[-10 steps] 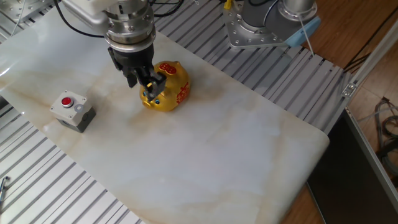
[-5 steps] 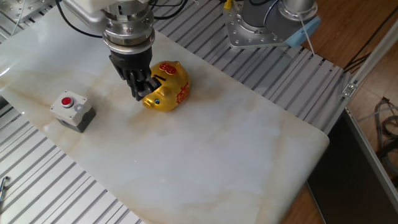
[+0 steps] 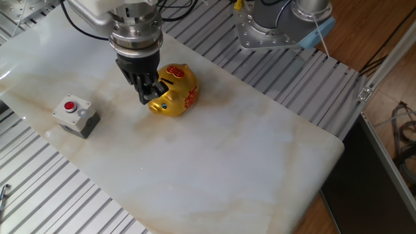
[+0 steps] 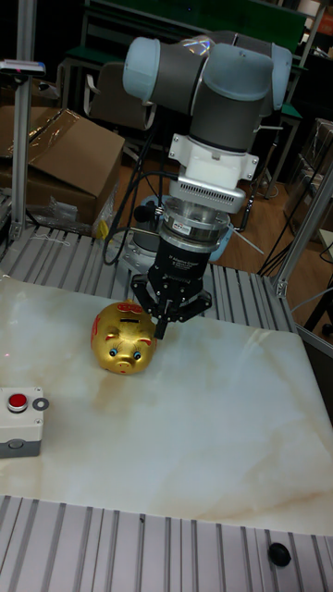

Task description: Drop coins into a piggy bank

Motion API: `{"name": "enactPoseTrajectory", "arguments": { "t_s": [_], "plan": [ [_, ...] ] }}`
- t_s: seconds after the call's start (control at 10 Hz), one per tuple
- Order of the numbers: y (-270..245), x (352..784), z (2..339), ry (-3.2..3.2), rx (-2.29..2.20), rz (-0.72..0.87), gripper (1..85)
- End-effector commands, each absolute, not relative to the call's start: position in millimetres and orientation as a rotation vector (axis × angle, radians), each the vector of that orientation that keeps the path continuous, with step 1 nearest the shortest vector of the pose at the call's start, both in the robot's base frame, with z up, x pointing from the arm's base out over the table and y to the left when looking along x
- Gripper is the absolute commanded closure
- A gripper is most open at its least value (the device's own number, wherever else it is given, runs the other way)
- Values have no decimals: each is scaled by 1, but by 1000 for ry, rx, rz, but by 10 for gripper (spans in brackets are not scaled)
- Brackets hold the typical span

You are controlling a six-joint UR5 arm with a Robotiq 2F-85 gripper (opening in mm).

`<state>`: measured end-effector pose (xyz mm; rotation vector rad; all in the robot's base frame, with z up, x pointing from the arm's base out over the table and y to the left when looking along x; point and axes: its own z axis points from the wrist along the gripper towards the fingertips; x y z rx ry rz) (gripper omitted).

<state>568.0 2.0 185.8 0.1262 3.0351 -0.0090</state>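
One piggy bank (image 3: 174, 90), one grey button box (image 3: 77, 115); fingers (image 4: 161, 326) possibly closed.

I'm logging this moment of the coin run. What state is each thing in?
Piggy bank: upright on the table, snout toward the tall fixed camera.
Gripper: high above the table, near the pig; open or shut unclear.
Button box: flat on the table, apart from the pig, red button on top.
Coin: none visible.

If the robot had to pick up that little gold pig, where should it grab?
Probably from above, fingers closing across the piggy bank on its two flanks, at mid-body. It stands upright on the marble table; its round, shiny body is narrowest side to side, though it may slip.
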Motion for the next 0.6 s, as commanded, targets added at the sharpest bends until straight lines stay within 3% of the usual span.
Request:
{"name": "enactPoseTrajectory", "arguments": {
  "t_s": [0.0, 0.5],
  "plan": [
    [-11, 561, 179, 3026, 43, -17, 847],
    [-20, 558, 170, 3005, 0, 50, 847]
  ]
}}
